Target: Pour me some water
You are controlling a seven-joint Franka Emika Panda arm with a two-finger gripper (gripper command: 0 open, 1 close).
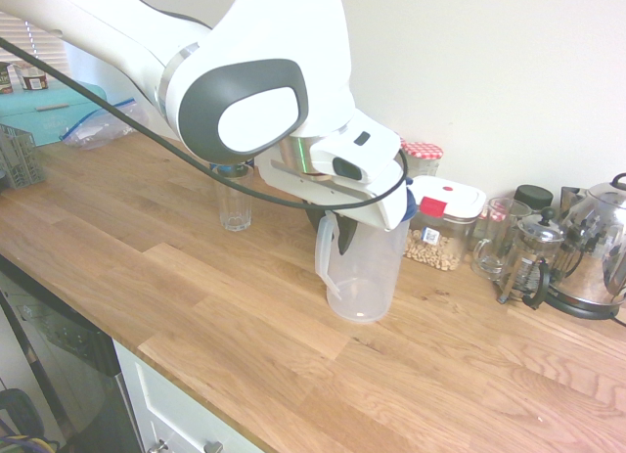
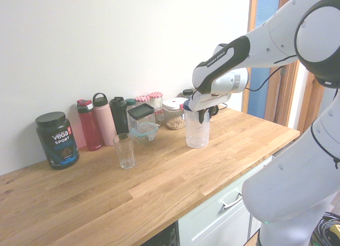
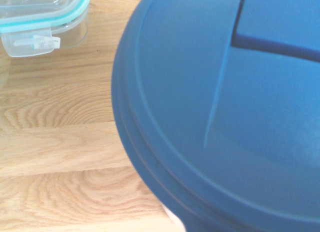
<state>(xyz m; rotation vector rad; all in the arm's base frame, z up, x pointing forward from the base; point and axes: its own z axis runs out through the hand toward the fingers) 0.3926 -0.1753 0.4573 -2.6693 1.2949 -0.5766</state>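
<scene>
A clear plastic jug [image 1: 367, 272] with a blue lid [image 3: 225, 117] stands upright on the wooden counter [image 1: 196, 296], its white handle [image 1: 324, 260] facing the counter's front edge. My gripper [image 1: 337, 240] sits right on top of the jug, reaching down at the handle side, also seen in the second exterior view [image 2: 201, 118]. Whether it grips the handle is hidden by the wrist. An empty drinking glass [image 1: 235, 201] stands apart from the jug, further along the counter [image 2: 125, 151]. The lid fills most of the wrist view.
Against the wall stand jars, a lidded food container [image 1: 442, 228], a French press [image 1: 528, 257] and a kettle [image 1: 597, 252]. Drink bottles [image 2: 101, 121], a black tub [image 2: 57, 140] and a teal-rimmed glass box [image 2: 143, 126] line the wall near the glass.
</scene>
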